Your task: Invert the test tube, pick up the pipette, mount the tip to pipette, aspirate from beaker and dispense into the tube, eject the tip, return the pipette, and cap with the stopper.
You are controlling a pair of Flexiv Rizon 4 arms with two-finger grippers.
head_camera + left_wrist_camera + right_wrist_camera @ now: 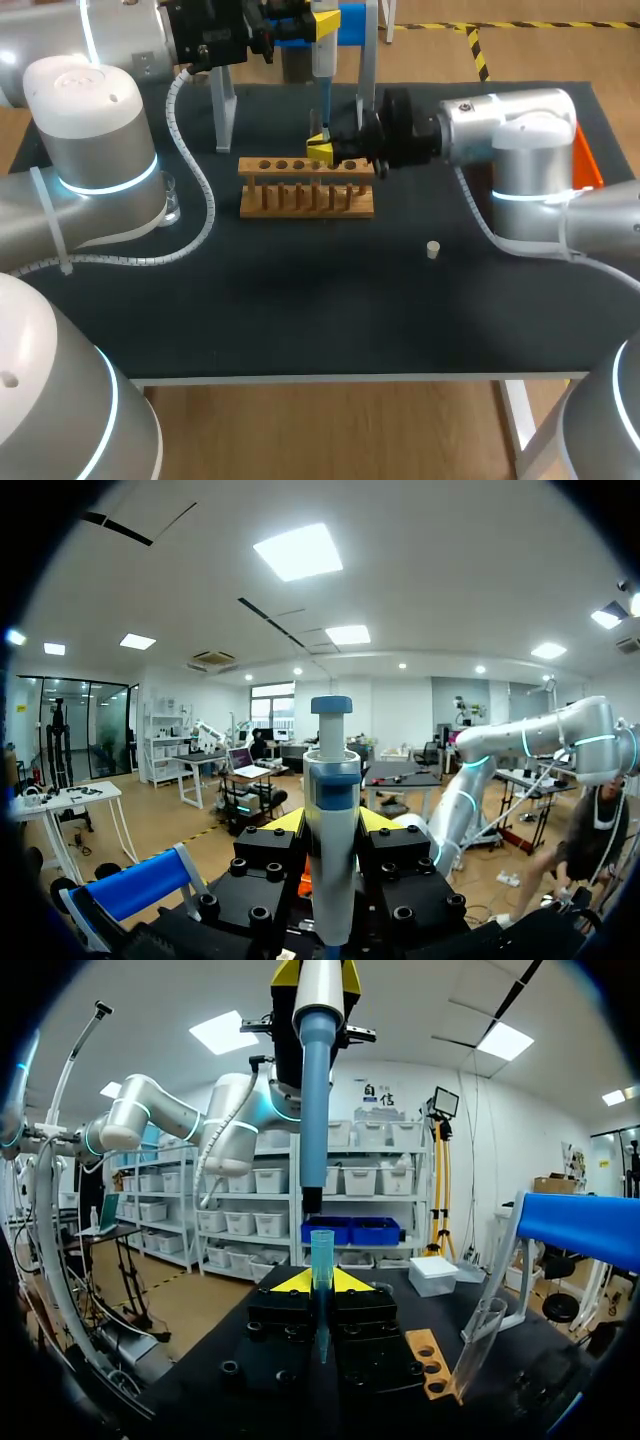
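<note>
1. My left gripper (332, 825) is clamped on the pipette (332, 780), which stands upright at the far middle.
2. My right gripper (320, 1282) pinches the blue tip (321, 1255) just under the pipette's nozzle, above the wooden rack (306, 198).
3. The stopper (433, 249) lies right of the rack.

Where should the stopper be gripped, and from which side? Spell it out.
Take the stopper across its round sides, probably coming straight down from above. It sits small and low on the table, well apart from the wooden rack. That leaves room on either side, and there is no edge to slide under.
</note>
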